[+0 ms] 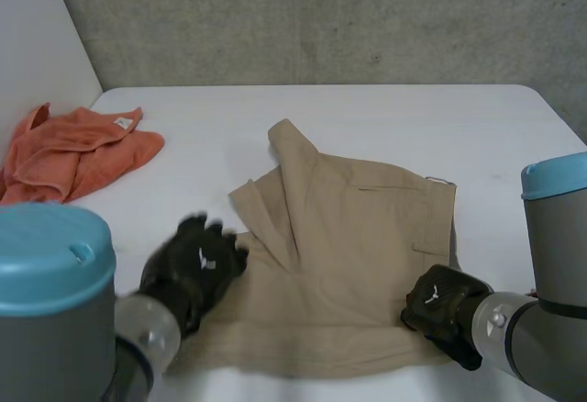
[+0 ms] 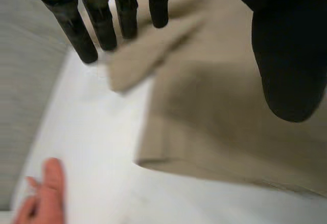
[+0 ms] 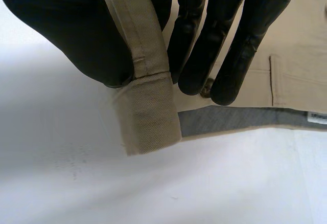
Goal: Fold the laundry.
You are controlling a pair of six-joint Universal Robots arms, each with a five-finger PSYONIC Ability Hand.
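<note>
Beige shorts (image 1: 353, 255) lie spread in the middle of the white table (image 1: 385, 117), with a flap folded up toward the far side. My left hand (image 1: 194, 269) is at the shorts' left edge; its fingers (image 2: 102, 27) are straight over a folded flap of the cloth (image 2: 219, 121) and the thumb stands apart, holding nothing. My right hand (image 1: 442, 306) is at the near right corner. There its thumb (image 3: 61, 29) and fingers (image 3: 199, 40) pinch a strip of the beige hem (image 3: 148, 111), lifted a little off the table.
A crumpled orange towel (image 1: 69, 150) lies at the table's far left, and an orange patch of it (image 2: 43, 196) sits beyond my left fingertips. A grey wall (image 1: 321, 16) runs behind the table. Bare table surrounds the shorts.
</note>
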